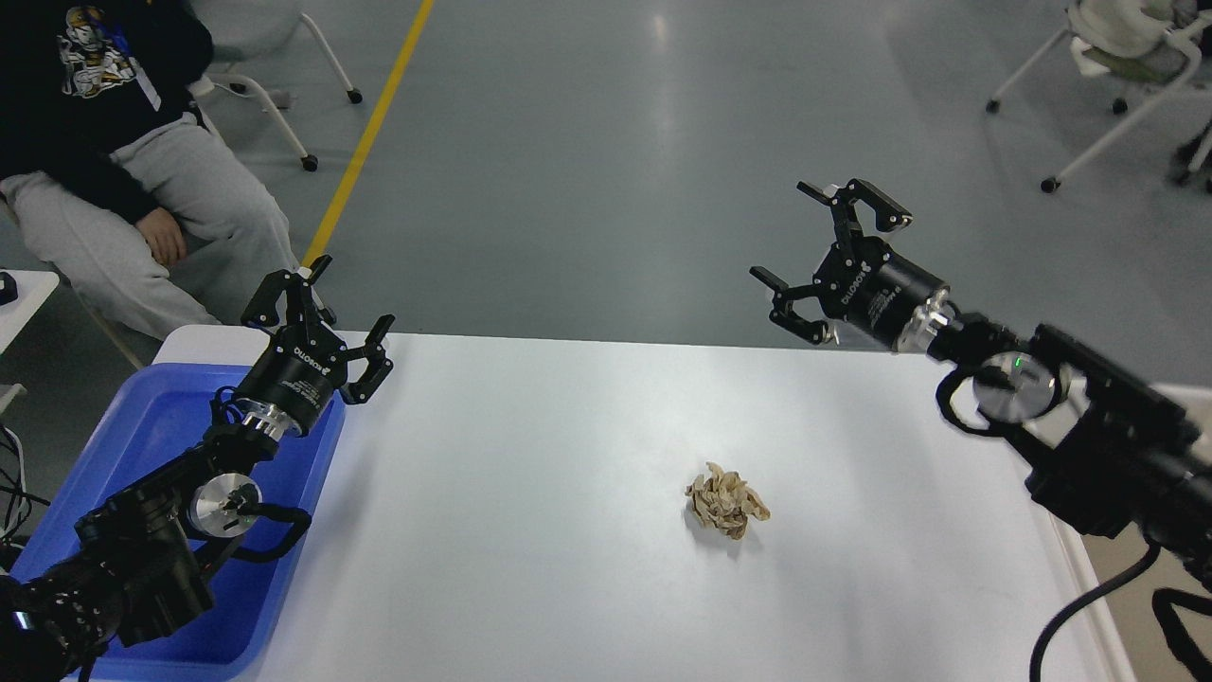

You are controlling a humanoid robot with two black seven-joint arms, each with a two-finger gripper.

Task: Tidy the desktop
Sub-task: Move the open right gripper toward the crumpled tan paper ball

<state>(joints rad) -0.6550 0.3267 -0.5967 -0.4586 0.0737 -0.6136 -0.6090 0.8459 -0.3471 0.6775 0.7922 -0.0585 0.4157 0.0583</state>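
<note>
The white desktop (530, 493) fills the lower middle of the head view. A crumpled ball of brown paper (724, 501) lies on it, right of centre. My left gripper (320, 305) is open and empty above the desktop's far left corner, over the edge of the blue tray. My right gripper (822, 247) is open and empty, raised high above the desktop's far edge, well beyond and to the right of the paper ball.
A blue plastic tray (151, 436) sits at the left, under my left arm. The cream-white bin (1188, 403) at the right is mostly hidden by my right arm. A seated person (114, 170) is at the far left. Wheeled chairs stand on the grey floor behind.
</note>
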